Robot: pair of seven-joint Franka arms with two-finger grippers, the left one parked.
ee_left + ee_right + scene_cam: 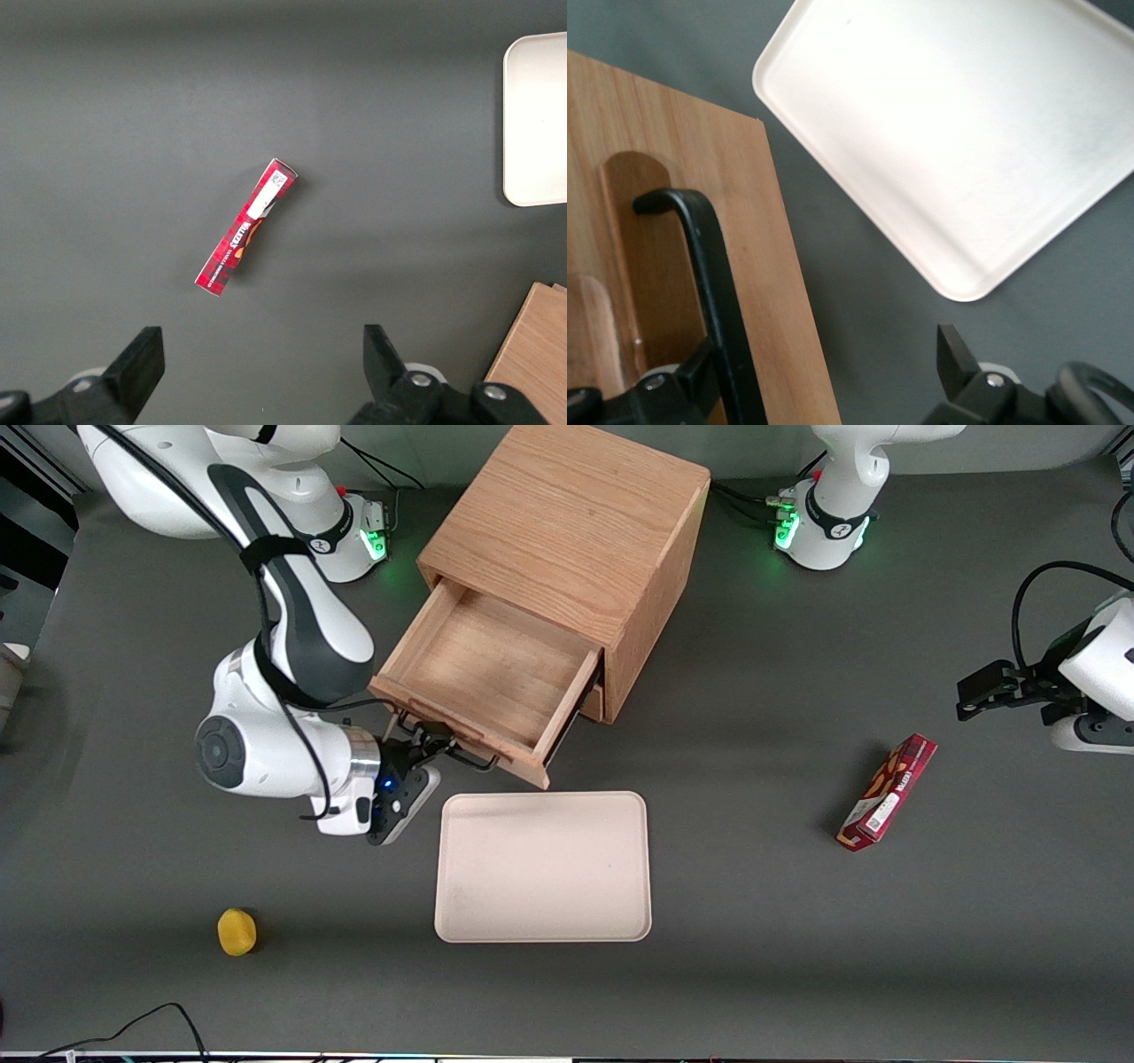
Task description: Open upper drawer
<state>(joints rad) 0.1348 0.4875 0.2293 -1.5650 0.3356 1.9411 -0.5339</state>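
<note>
The oak cabinet (pixel 567 531) stands at the middle of the table. Its upper drawer (pixel 487 673) is pulled well out, and the light-wood inside shows empty. The thin black wire handle (pixel 468 760) runs along the drawer's front panel and also shows in the right wrist view (pixel 713 274), against the panel (pixel 771 266). My right gripper (pixel 427 751) is in front of the drawer at the handle's working-arm end. It is open (pixel 828 376), its fingers set wide apart. The handle lies against one finger (pixel 698 372); the other finger (pixel 955 356) hangs over bare table.
A cream tray (pixel 542 865) lies just in front of the open drawer, close to the gripper, and also shows in the right wrist view (pixel 957 133). A yellow object (pixel 236 932) sits near the table's front edge. A red snack box (pixel 888 792) lies toward the parked arm's end.
</note>
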